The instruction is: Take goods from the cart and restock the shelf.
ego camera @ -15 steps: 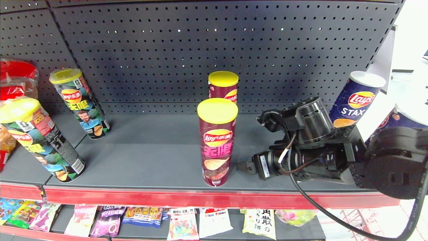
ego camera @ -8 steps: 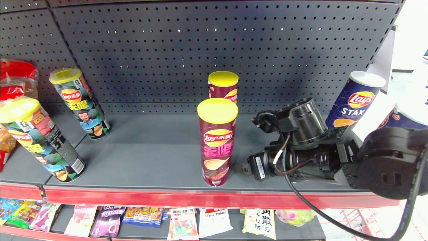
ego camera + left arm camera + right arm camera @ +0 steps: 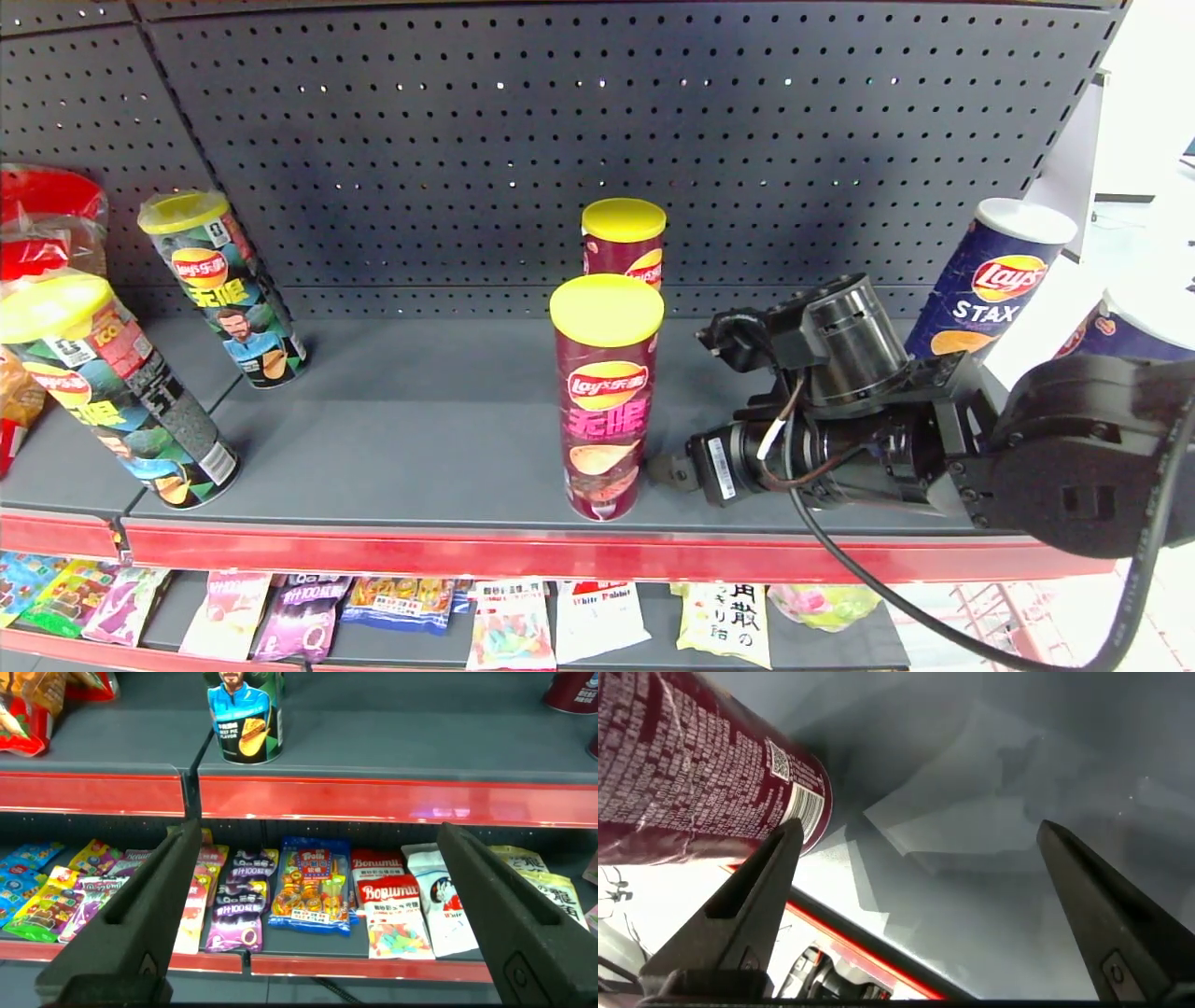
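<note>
Far to the left on the grey shelf (image 3: pixel 420 439), a red bag (image 3: pixel 47 215) sits behind two green cans (image 3: pixel 112 392), one near the front lip and one further back, both closed with yellow lids. A wide stretch of bare shelf lies between them and the front maroon can (image 3: pixel 605 401), which stands upright close to the red front edge (image 3: pixel 597 553). Its yellow lid is on, so its contents are hidden. The back maroon can (image 3: pixel 624 241) stands directly behind it, near the pegboard (image 3: pixel 560 140).

Just right of the front maroon can, the right gripper (image 3: pixel 667 469) lies low over the shelf with its fingers spread and nothing between them. In the right wrist view the can's base is just beside one finger (image 3: pixel 747 905). Further right stand two blue cans (image 3: pixel 990 280) with white lids.

The left gripper (image 3: pixel 318 831) is spread wide and holds nothing, facing snack packets (image 3: pixel 308 891) on the lower shelf.
</note>
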